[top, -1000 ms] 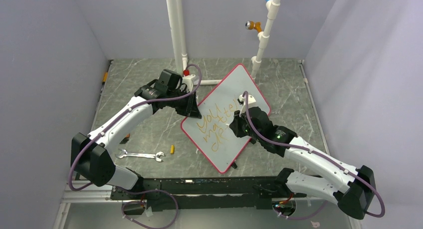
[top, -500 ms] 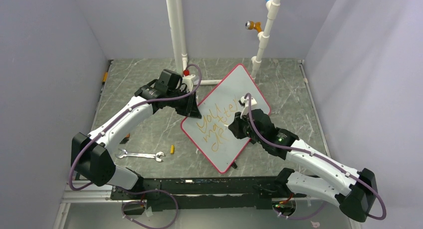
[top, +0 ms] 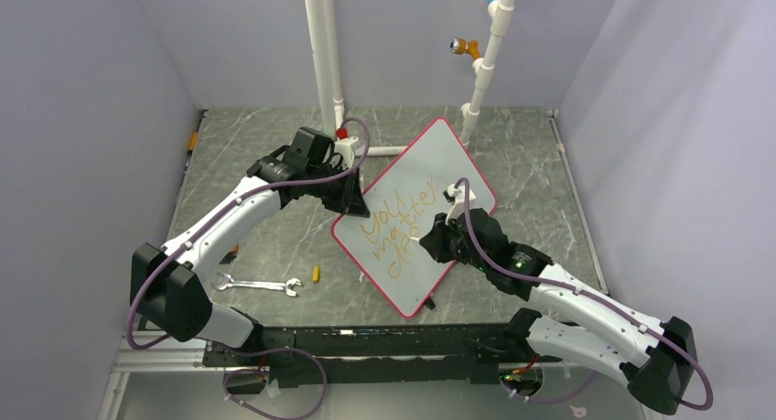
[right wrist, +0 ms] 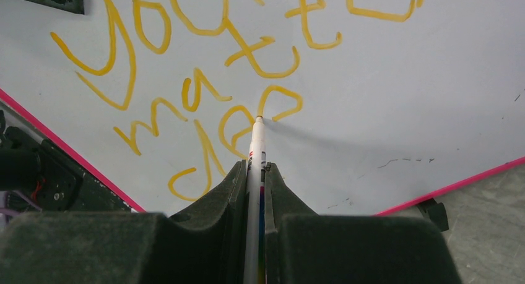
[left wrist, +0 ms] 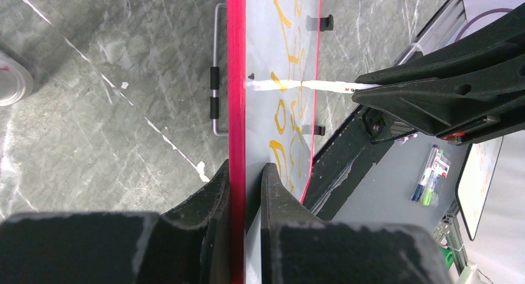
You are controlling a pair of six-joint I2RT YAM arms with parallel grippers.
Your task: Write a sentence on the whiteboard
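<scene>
The whiteboard (top: 437,159), pale with a red rim, lies cornerwise at the table's middle. My left gripper (top: 355,199) is shut on its left edge; in the left wrist view the jaws (left wrist: 246,167) pinch the red rim (left wrist: 236,80). The sentence (top: 395,228) runs in orange-yellow slanted lines. My right gripper (top: 430,237) is over the board's lower half, shut on a white marker (right wrist: 255,148). The marker's tip touches the board at the foot of a loop (right wrist: 280,88) in the lowest line. The same marker (left wrist: 309,85) shows in the left wrist view.
A metal wrench (top: 259,285) and a small orange-yellow piece (top: 317,273) lie on the table left of the board. Two white pipes (top: 322,63) (top: 485,59) rise behind it. A wire handle (left wrist: 214,67) sticks out under the board's left edge.
My right gripper has slid with the marker a little toward the near side of the board, still at the lowest line of lettering. The left arm and the board have stayed put.
</scene>
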